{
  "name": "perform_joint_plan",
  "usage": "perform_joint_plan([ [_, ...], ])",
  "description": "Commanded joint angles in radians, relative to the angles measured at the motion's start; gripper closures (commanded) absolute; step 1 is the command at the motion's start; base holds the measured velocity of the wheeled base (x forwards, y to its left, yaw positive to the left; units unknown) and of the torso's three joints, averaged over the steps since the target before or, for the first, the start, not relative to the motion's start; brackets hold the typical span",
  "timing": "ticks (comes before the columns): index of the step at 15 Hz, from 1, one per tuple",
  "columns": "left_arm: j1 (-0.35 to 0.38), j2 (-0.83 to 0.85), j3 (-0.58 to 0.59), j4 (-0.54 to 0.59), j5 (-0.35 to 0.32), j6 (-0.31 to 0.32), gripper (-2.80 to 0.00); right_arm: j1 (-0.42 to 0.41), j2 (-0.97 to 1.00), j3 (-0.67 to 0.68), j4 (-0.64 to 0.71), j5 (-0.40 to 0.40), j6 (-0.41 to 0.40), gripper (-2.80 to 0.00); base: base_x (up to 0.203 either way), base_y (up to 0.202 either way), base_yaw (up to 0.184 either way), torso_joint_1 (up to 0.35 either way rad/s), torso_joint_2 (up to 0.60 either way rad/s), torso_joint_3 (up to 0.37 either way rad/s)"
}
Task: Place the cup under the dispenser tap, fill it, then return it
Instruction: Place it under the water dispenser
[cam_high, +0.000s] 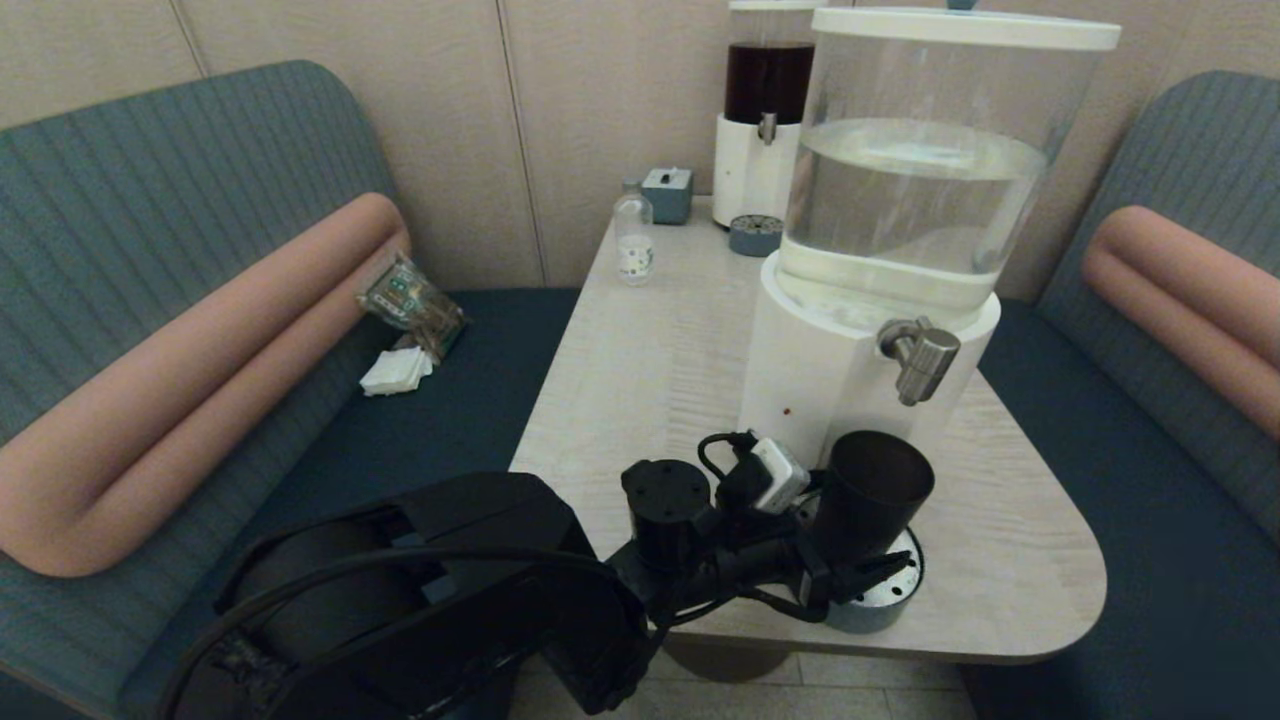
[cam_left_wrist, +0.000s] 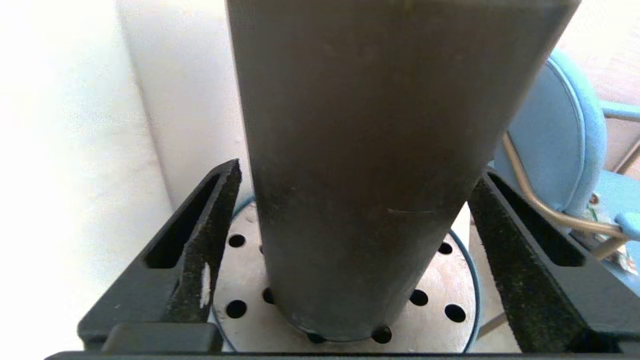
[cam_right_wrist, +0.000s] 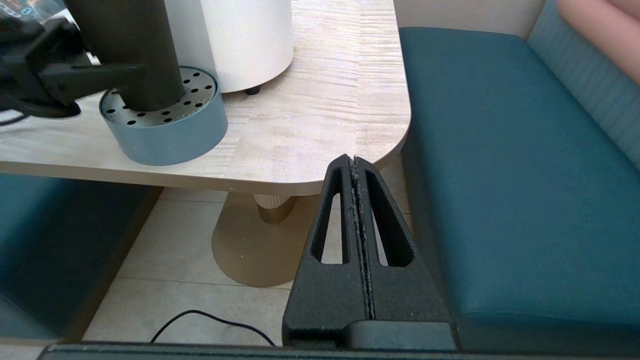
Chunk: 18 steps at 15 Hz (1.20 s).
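Observation:
The dark tapered cup (cam_high: 872, 487) stands upright on the round perforated drip tray (cam_high: 900, 590) at the foot of the big white-based dispenser (cam_high: 810, 370). The steel tap (cam_high: 920, 360) juts out above the cup's rim, slightly to its right. My left gripper (cam_high: 850, 572) is open around the cup's lower half. In the left wrist view the cup (cam_left_wrist: 360, 165) fills the space between the fingers (cam_left_wrist: 210, 240), with a gap on one side. My right gripper (cam_right_wrist: 354, 162) is shut on nothing, parked low off the table's near right corner.
A dark-liquid dispenser (cam_high: 768, 110), a small clear bottle (cam_high: 633, 240), a grey box (cam_high: 668, 193) and a small drip tray (cam_high: 756, 235) stand at the table's far end. Padded benches flank the table (cam_high: 640, 360); a packet (cam_high: 410, 300) and napkin (cam_high: 395, 370) lie on the left bench.

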Motion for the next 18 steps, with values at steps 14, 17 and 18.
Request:
perform_joint_plan([
  [14, -0.007, -0.252, 0.345, -0.022, 0.013, 0.003, -2.80, 0.000, 0.000, 0.014, -0.001, 0.000, 0.000, 0.00, 0.000, 0.000, 0.000, 0.000, 0.00, 0.000],
  [17, -0.007, -0.304, 0.425, -0.034, 0.047, 0.004, -2.80, 0.000, 0.000, 0.014, 0.000, 0.000, 0.000, 0.00, 0.000, 0.000, 0.000, 0.000, 0.00, 0.000],
  [18, -0.008, -0.317, 0.451, -0.037, 0.053, 0.005, -2.80, 0.000, 0.000, 0.015, -0.001, 0.001, 0.000, 0.00, 0.000, 0.000, 0.000, 0.000, 0.00, 0.000],
])
